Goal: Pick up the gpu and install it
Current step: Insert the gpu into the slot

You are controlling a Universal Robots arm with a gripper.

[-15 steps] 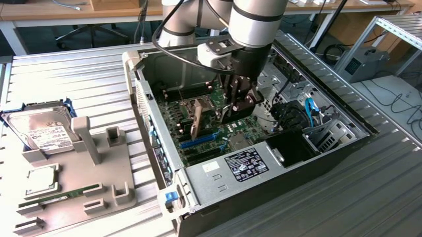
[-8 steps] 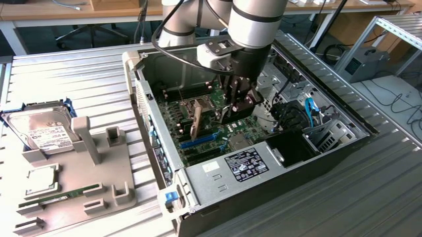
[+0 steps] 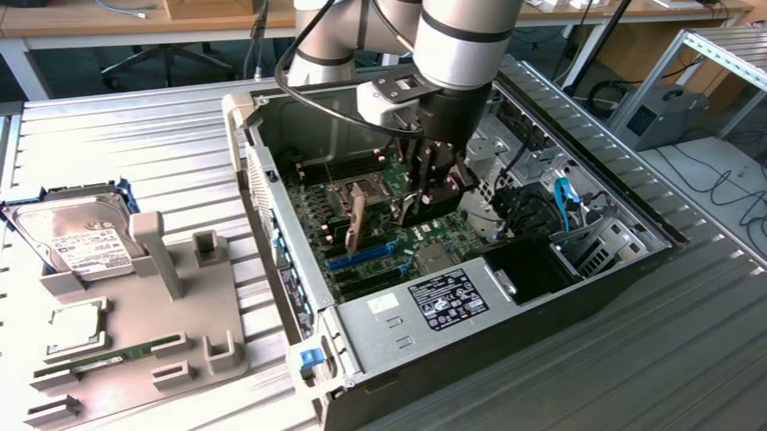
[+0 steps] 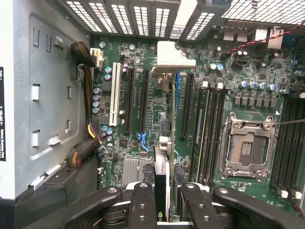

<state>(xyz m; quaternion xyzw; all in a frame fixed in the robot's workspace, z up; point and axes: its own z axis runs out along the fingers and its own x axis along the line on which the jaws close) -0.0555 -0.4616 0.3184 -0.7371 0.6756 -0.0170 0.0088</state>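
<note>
My gripper (image 3: 429, 190) hangs inside the open computer case (image 3: 269, 206), over the motherboard (image 3: 383, 242). It is shut on the gpu (image 3: 422, 211), a thin black card held on edge between the fingers. In the wrist view the gpu (image 4: 162, 179) runs edge-on away from the gripper (image 4: 164, 202) towards its pale metal bracket (image 4: 174, 57) near the case's rear slot covers. The card is lined up beside a blue expansion slot (image 4: 177, 95) and hovers just above the board; whether it touches the slot I cannot tell.
Black expansion slots (image 4: 136, 100) and a white one (image 4: 114, 95) lie beside the card, the bare CPU socket (image 4: 245, 148) and memory slots (image 4: 212, 133) on the other side. Cable bundles (image 4: 88, 143) hug the case wall. Outside, a grey fixture (image 3: 132, 341) holds a hard drive (image 3: 78, 238).
</note>
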